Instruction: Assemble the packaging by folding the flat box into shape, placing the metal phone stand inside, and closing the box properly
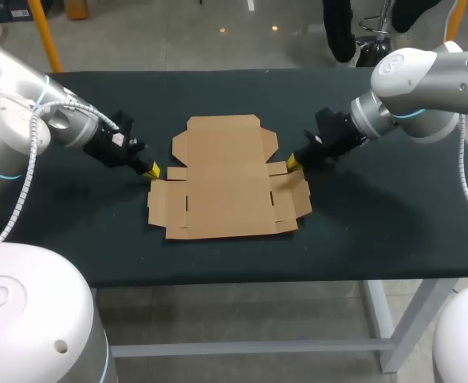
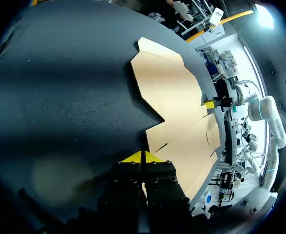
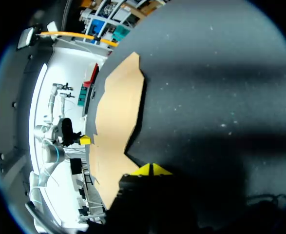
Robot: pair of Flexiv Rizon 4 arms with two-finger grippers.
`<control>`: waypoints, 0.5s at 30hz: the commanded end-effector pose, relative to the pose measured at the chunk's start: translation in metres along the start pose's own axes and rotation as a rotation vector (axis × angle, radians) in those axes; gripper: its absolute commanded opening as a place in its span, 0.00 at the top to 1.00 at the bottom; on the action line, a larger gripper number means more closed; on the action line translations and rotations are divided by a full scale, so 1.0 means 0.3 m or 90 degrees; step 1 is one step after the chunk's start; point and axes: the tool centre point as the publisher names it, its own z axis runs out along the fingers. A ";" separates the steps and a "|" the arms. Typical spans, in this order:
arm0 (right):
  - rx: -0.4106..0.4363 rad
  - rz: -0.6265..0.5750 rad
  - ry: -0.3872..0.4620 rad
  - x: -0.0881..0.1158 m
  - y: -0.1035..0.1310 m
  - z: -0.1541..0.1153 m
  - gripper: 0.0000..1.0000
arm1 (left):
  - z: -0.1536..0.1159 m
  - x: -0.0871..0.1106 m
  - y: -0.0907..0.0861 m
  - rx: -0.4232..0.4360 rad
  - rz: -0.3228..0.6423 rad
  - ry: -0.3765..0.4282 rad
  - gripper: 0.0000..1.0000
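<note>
A flat brown cardboard box blank [image 1: 224, 177] lies unfolded in the middle of the black table [image 1: 393, 223]. My left gripper [image 1: 153, 170] sits low at the blank's left edge, its yellow tips together with nothing between them. My right gripper [image 1: 292, 163] sits at the blank's right edge, closed on the cardboard. In the left wrist view the shut gripper [image 2: 141, 157] points at the blank [image 2: 177, 107], with the other gripper [image 2: 209, 104] across it. In the right wrist view the gripper [image 3: 151, 169] pinches the edge of the blank [image 3: 114, 122]. No metal phone stand shows in any view.
The black tabletop has bare cloth on all sides of the blank. Its front edge [image 1: 241, 281] runs close below the blank.
</note>
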 end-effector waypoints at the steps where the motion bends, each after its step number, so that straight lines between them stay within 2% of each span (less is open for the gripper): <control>1: 0.007 -0.002 0.005 -0.013 0.012 0.014 1.00 | -0.003 -0.005 -0.002 0.006 0.008 0.003 1.00; 6: 0.007 -0.004 0.005 -0.010 0.014 0.015 1.00 | -0.005 -0.014 -0.026 0.021 0.014 0.013 1.00; 15: 0.008 -0.006 0.002 -0.004 0.018 0.020 1.00 | 0.042 -0.041 -0.056 0.032 0.009 -0.006 1.00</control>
